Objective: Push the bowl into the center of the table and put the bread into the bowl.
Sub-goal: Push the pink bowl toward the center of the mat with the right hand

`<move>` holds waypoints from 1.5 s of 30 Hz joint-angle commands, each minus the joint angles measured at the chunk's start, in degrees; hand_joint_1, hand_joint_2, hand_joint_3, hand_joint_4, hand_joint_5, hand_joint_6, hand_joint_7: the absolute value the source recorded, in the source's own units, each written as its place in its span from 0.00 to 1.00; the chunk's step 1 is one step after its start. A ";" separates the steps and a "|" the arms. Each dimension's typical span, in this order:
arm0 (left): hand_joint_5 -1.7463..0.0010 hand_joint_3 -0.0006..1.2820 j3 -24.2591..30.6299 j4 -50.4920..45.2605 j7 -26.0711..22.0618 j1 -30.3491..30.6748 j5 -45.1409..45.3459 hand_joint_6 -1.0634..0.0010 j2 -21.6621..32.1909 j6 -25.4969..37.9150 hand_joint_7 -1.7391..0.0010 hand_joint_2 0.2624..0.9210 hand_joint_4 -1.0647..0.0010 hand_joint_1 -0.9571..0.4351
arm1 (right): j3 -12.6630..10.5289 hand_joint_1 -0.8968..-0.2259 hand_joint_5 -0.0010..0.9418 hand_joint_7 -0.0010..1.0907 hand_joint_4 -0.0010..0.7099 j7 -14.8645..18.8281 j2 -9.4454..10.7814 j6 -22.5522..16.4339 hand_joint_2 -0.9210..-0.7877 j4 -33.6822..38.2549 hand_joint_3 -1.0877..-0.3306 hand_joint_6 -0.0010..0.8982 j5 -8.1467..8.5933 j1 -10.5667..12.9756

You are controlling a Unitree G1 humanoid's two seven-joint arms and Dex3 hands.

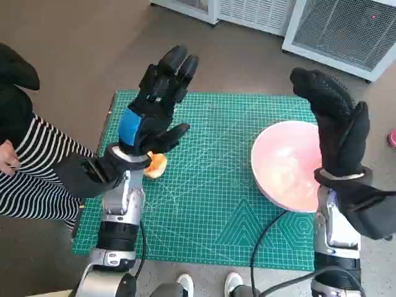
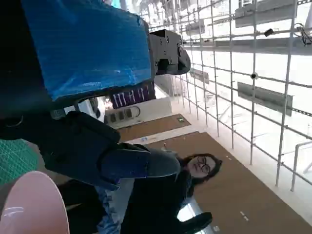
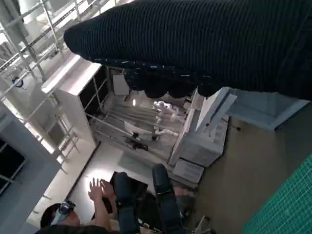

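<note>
Left hand: the black hand with blue tape on its back (image 1: 154, 108) is raised above the bench, fingers spread wide, holding nothing.
Right hand: the black knitted-glove hand (image 1: 337, 124) is lifted over the far rim of the bowl, fingers extended, nothing in it.
Bread: a small orange-golden piece of bread (image 1: 156, 166) lies on the mat near the left edge, partly hidden under the left wrist.
Bowl: the wide pale pink bowl (image 1: 281, 167) sits at the mat's right side.
Bench: covered by a green gridded cutting mat (image 1: 216, 204).
Person: striped clothing (image 1: 31, 173) at the left.
</note>
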 commanded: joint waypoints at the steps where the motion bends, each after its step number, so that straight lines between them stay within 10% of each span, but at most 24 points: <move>1: 0.97 0.25 -0.31 -0.62 -0.01 0.40 0.04 1.00 -0.07 0.45 0.80 1.00 0.95 0.24 | -0.28 0.32 0.01 0.47 0.21 0.14 0.02 0.50 0.00 -0.14 0.53 0.04 0.54 1.60; 25: 0.97 0.25 -0.50 -0.54 -0.13 0.29 0.30 1.00 -0.01 0.44 0.79 1.00 0.95 0.24 | -0.49 0.33 0.00 0.46 0.22 -0.22 0.18 1.20 0.00 -1.20 0.53 0.05 0.49 2.47; 33: 0.97 0.26 -0.04 0.00 -1.32 0.42 -1.21 1.00 -0.18 0.68 0.80 1.00 0.96 0.25 | -6.91 0.34 0.00 0.45 0.19 2.21 -5.21 -0.81 0.00 1.56 0.51 0.02 3.84 4.56; 45: 0.97 0.26 0.13 -0.46 -1.35 1.13 -0.76 1.00 -0.13 0.13 0.80 1.00 0.96 0.25 | -16.19 0.34 0.00 0.45 0.18 -3.56 -9.26 -5.44 0.00 10.97 0.48 0.00 3.06 6.53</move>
